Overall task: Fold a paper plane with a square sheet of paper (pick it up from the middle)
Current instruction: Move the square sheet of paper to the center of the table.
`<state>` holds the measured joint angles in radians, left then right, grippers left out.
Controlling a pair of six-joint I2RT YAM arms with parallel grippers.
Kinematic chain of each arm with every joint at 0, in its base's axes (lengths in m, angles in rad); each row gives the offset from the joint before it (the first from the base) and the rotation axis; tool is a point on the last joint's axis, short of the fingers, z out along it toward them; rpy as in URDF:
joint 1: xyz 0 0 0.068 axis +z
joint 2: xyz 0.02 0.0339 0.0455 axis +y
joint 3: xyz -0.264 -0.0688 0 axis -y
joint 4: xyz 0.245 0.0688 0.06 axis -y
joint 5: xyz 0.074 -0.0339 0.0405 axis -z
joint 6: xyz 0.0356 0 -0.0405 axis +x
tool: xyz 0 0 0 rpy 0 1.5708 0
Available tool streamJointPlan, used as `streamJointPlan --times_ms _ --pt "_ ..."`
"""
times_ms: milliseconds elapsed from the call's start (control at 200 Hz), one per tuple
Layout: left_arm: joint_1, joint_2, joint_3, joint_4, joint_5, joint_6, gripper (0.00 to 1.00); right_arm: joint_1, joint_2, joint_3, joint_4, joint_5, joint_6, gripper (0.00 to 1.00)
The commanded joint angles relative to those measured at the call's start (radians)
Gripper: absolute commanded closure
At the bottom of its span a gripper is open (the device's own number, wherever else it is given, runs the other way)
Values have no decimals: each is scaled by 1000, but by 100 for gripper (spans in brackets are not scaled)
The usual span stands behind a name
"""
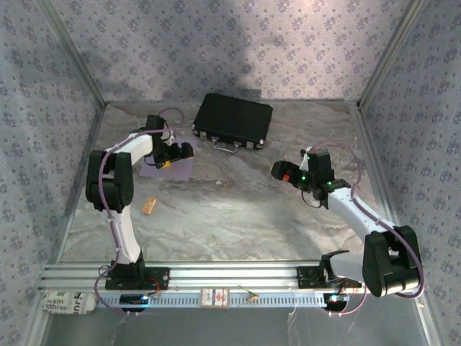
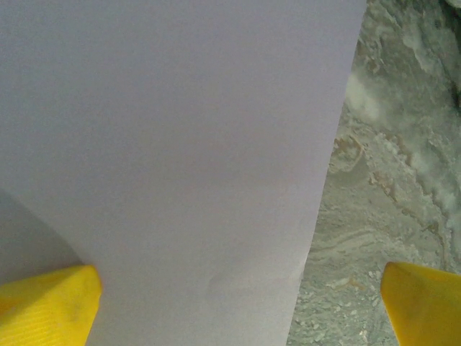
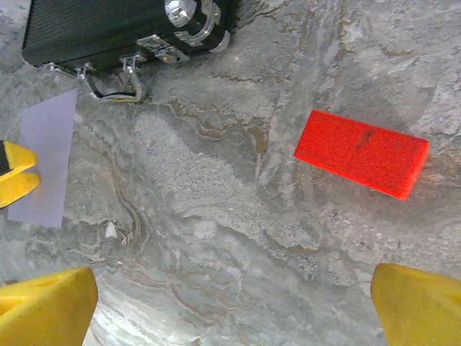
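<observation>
Left gripper (image 1: 170,163) is out over the sheet of paper (image 2: 180,144), fingers spread wide, nothing between them. In its wrist view one yellow fingertip (image 2: 47,306) sits over the paper's lower left. The other is over bare table (image 2: 389,180), just past the paper's right edge. Can't tell whether either tip touches down. Paper lies flat on the table: pale lilac, plain, smooth apart from a faint dimple near the bottom edge. In the top view it's left of centre, just off the black case's front left corner, near but not touching, and partly covered by the left arm's wrist. Case is closed, handle and latches facing the arms. Right gripper (image 3: 230,310) is also wide open and empty, hovering over bare marble on the right half of the table, well apart from the paper. Its camera has a red block (image 3: 360,153) flat on the table ahead of the fingers, right of centre, clear of both tips. Same view: a corner of the case with its handle at top left, and a strip of the paper at far left with a yellow left-gripper tip over it. Small tan block (image 1: 149,205) lies on the table beside the left arm, between the paper and the arm's base, touching nothing.
</observation>
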<state>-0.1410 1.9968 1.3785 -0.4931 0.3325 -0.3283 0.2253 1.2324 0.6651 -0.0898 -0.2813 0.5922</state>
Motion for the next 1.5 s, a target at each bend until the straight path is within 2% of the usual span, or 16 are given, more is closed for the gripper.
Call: streamJointPlan --times_ms 0,135,305,390,530,605,765,909,1044,1119,1294,1404,1494 --pt "-38 -43 -81 -39 4 -61 0 6 -11 -15 -13 48 28 1" --pt "-98 -122 -201 38 7 -181 0 9 -29 -16 -35 81 50 1" --pt "-203 -222 -352 151 -41 -358 0 11 -55 -17 -61 125 72 1" --pt "-270 -262 -420 241 -47 -458 0 11 -65 -22 -64 139 81 1" --pt "-394 -315 -487 300 -116 -586 0 14 -74 -18 -72 150 91 1" --pt "-453 -349 -513 341 -146 -615 0 16 -86 -23 -70 159 97 1" --pt "-488 -416 -461 252 -255 -507 0 19 -110 -35 -66 170 100 1" --pt "-484 -463 -408 197 -313 -249 0 30 -128 -39 -66 180 101 1" --pt "-471 -529 -417 197 -377 -104 0 46 -141 -44 -67 195 107 1" --pt "-435 -552 -432 213 -325 -68 0 57 -151 -48 -69 207 112 1" --pt "-320 -504 -422 221 -60 -76 0 77 -162 -54 -71 217 118 1" --pt "-316 -440 -386 196 3 -66 0 90 -164 -58 -68 224 124 1" --pt "-313 -391 -359 181 11 -85 0 101 -169 -62 -65 227 129 1"
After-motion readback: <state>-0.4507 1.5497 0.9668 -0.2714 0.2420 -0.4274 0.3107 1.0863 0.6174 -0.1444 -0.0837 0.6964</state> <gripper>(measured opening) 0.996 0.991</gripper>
